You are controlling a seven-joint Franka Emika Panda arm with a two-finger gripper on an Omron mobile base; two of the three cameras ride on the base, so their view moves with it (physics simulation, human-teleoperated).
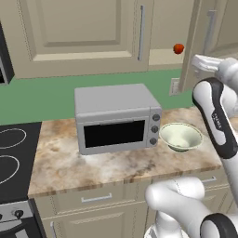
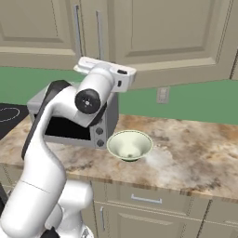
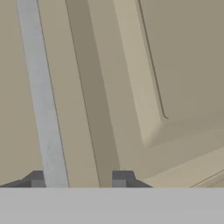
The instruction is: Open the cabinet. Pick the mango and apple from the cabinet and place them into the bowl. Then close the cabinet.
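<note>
The cabinet [image 1: 83, 28] has its left door shut and its right door [image 1: 201, 37] swung out. In the gap between them the red apple [image 1: 178, 48] sits on the shelf. The mango is hidden. On the counter, right of the microwave, stands the pale bowl [image 1: 181, 136] [image 2: 130, 145] with nothing in it. My gripper [image 3: 78, 179] is up against a door panel and open. The door's silver bar handle [image 3: 41, 96] runs between the fingertips, close to the left one [image 3: 37, 178]. Nothing is held.
A grey microwave [image 1: 116, 118] [image 2: 100, 128] sits on the marble counter [image 1: 69, 162], left of the bowl. A black stovetop [image 1: 11, 153] lies at the far left. A wall outlet [image 1: 175, 86] is on the green backsplash. Low drawers [image 2: 146, 199] run below the counter.
</note>
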